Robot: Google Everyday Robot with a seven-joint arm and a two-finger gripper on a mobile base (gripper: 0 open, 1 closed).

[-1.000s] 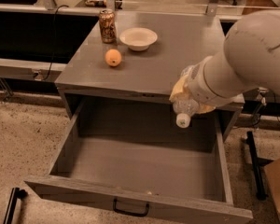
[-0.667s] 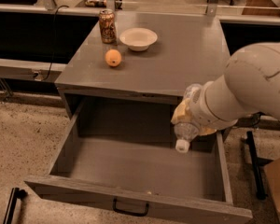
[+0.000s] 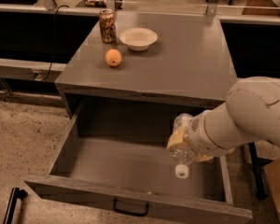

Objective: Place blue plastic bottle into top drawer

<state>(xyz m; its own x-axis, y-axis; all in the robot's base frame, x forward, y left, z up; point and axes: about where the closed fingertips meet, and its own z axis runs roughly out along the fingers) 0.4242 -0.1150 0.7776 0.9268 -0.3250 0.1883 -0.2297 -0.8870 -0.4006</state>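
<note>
The blue plastic bottle [image 3: 181, 149] is clear with a white cap pointing down. It hangs inside the open top drawer [image 3: 130, 164], near its right side and above the drawer floor. My gripper [image 3: 183, 143] is shut on the bottle, with yellowish fingers [image 3: 176, 138] wrapped around its body. The white arm comes in from the right and hides part of the drawer's right wall. The drawer is pulled out wide, with a black handle [image 3: 130, 207] on its front panel.
On the grey cabinet top [image 3: 186, 59] stand a brown drink can [image 3: 107, 26], a white bowl [image 3: 138, 38] and an orange [image 3: 113, 57]. A cardboard box [image 3: 277, 185] stands at the right edge. Black legs show at the bottom left.
My gripper has moved down and toward the front with the bottle, from the drawer's upper edge into the drawer space.
</note>
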